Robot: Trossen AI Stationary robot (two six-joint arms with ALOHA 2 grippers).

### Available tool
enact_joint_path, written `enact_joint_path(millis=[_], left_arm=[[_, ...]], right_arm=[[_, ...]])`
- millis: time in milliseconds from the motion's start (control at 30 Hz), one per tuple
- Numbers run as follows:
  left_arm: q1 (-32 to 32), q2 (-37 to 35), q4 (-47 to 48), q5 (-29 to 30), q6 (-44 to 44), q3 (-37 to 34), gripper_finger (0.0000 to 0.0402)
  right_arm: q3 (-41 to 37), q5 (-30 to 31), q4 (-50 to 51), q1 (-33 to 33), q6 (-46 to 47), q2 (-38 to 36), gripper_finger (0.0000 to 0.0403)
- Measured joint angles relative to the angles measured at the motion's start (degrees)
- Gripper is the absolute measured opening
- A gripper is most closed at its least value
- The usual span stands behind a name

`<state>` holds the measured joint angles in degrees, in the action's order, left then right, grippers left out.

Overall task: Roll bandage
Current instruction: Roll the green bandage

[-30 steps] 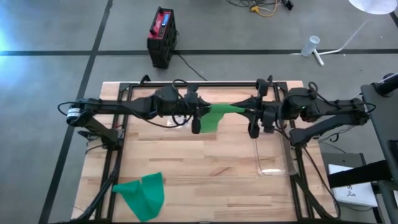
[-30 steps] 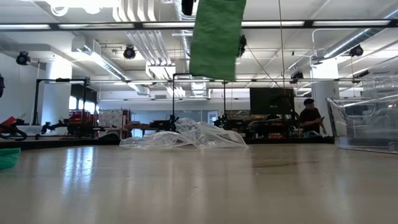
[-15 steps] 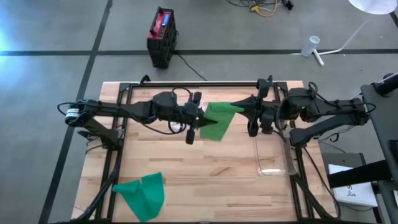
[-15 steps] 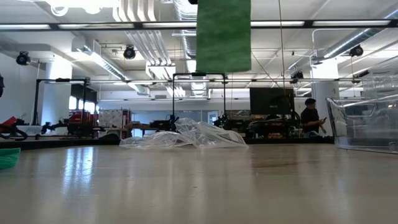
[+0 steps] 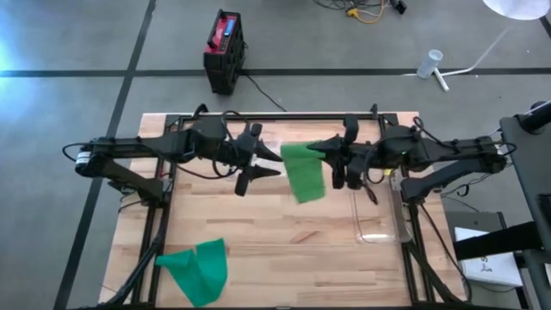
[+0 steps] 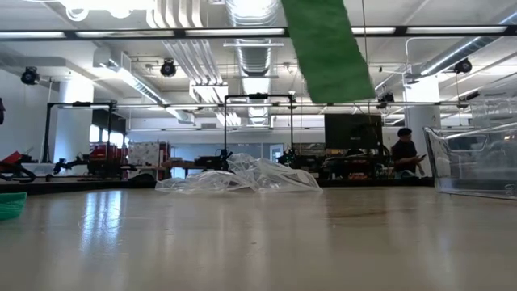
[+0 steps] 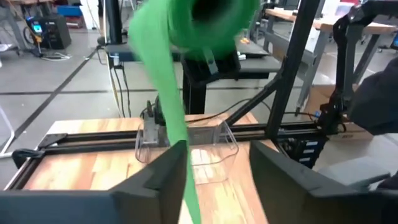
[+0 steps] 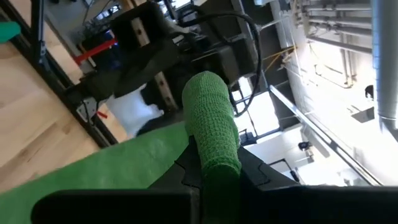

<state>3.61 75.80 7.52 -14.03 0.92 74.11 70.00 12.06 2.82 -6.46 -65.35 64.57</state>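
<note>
High view: left end effector [image 5: 258, 171] has released the bandage [image 5: 305, 178]

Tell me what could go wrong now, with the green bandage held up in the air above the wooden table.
1. Only the right pincer grips the rolled end of the green woven bandage; the left pincer stands open beside the strip. The free tail swings slanted, so the roll may loosen.
2. The tail might snag the clear plastic box on the wooden table nearby.
</note>
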Motion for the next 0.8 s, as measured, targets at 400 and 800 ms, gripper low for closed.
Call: enact_joint_path(millis=[400,800], left_arm=[[0.03,-9.53,3.9,7.55,3.91,0.0,0.027],[-0.16,-4.75,-1.09,7.53,5.6,-0.02,0.0328]], right_arm=[[0.02,-1.93,-1.44,0.0,0.99,2.35,0.0027],[0.01,-1.54,-2.25,0.22,-0.93,4.41,0.0027]])
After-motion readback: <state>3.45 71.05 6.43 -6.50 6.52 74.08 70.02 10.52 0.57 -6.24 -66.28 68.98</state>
